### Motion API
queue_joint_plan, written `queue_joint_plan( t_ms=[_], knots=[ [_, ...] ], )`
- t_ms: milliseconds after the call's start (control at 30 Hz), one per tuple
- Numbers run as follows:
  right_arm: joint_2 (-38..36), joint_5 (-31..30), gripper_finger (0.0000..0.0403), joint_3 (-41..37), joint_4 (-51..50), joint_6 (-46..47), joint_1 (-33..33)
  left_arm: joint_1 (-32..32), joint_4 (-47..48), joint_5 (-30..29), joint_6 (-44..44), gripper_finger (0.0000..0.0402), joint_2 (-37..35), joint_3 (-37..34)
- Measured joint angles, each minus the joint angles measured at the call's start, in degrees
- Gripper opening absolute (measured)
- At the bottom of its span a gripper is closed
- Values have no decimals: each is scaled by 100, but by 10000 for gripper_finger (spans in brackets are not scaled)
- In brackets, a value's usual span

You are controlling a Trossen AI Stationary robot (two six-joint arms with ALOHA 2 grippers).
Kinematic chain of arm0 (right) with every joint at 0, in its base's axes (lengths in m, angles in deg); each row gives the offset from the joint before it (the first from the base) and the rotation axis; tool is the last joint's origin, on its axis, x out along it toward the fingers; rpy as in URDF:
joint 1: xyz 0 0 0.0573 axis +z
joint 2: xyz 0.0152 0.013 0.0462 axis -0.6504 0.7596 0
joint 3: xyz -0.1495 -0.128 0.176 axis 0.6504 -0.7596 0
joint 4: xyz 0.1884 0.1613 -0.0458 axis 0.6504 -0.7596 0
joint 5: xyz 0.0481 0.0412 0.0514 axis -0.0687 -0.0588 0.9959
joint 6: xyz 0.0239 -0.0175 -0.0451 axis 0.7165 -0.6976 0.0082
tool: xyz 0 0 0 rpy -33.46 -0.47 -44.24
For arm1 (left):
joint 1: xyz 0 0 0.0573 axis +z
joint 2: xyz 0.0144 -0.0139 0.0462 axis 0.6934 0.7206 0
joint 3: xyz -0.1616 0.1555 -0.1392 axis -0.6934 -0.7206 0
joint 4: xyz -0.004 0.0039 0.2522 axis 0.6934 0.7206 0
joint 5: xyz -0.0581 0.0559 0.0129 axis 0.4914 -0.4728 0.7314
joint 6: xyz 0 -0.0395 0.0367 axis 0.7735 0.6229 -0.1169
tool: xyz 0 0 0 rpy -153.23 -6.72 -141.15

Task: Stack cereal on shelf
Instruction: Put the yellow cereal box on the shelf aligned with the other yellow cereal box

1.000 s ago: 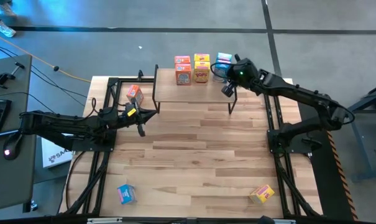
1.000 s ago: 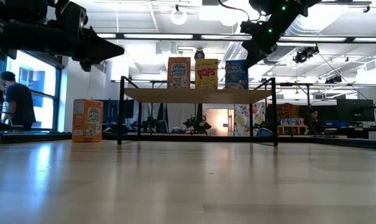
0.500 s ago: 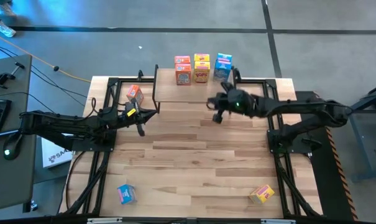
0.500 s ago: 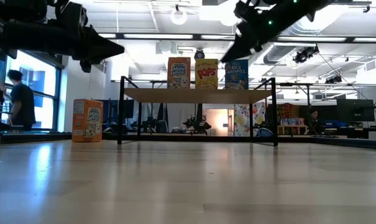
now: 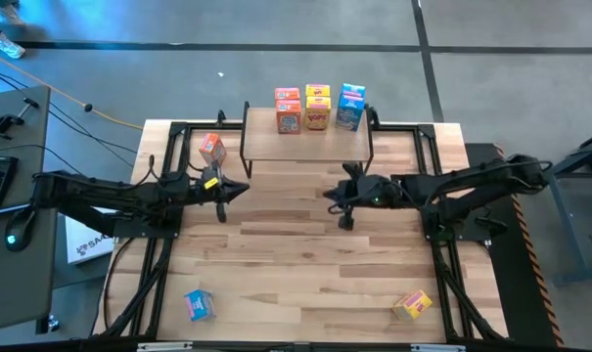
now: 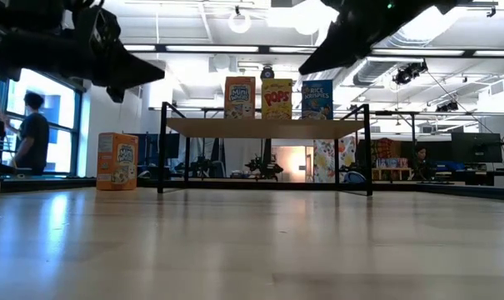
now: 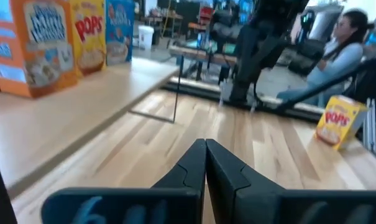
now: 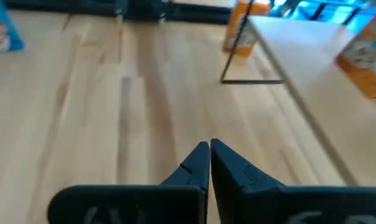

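Cereal boxes likely light, stiff cardboard, easily tipped; best pinched across narrow sides; three stand on shelf at desk far edge: orange box, yellow box, blue box; loose yellow box lies near front-right corner, well apart from right end effector, clenched, empty, mid-desk; left end effector clenched, empty, near left edge.

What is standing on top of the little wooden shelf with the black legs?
Three small cereal boxes stand in a row on the shelf: an orange box, a yellow box and a blue box. The high view hints at more behind them, mostly covered.
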Motion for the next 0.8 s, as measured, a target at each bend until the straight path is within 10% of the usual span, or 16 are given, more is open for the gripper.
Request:
queue_joint_plan(
  t_ms=[533, 800],
  knots=[
    [139, 265, 250, 2167, -5399, 3105, 3009, -194, 14, -277, -179, 3, 890, 0],
    [1086, 519, 277, 3381, -7276, 5362, 4485, -199, 18, -277, -58, 3, 1092, 0]
  ],
)
